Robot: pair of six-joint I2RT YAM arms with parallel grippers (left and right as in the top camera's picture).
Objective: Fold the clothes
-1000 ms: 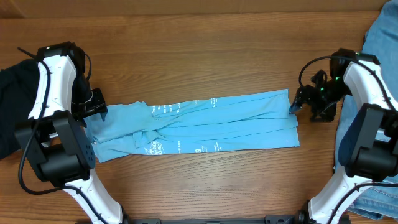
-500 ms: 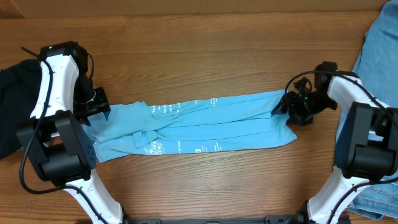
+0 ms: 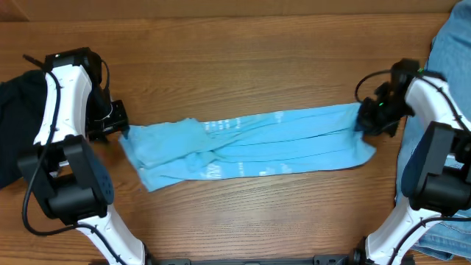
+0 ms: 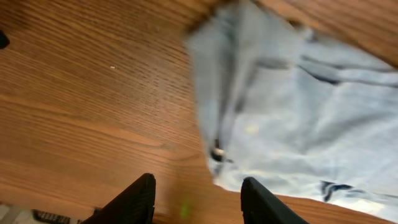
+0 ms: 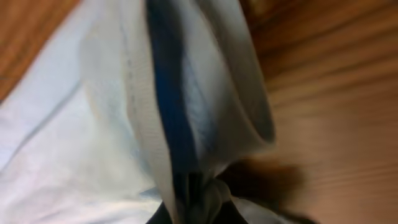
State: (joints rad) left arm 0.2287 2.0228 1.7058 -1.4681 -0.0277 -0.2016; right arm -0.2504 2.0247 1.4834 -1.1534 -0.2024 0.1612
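The clothes, a sky-blue T-shirt [image 3: 250, 143], lie folded into a long strip across the middle of the wooden table [image 3: 235, 59]. My right gripper [image 3: 364, 119] is shut on the strip's right end. In the right wrist view the bunched hem of the shirt [image 5: 155, 124] runs down into my closed right gripper [image 5: 199, 208]. My left gripper [image 3: 122, 131] hovers at the strip's rumpled left end. In the left wrist view it [image 4: 199, 202] stands open over bare wood, with the shirt's edge [image 4: 298, 106] just ahead of the fingertips and nothing between them.
A black garment pile [image 3: 15, 125] lies at the table's left edge beside my left arm. Faded denim jeans [image 3: 450, 44] cover the far right edge, behind and below my right arm.
My right gripper has shut on the shirt's right end and pulled it right. The whole strip slid right; its left end drew away from the left gripper, whose jaws narrowed slightly.
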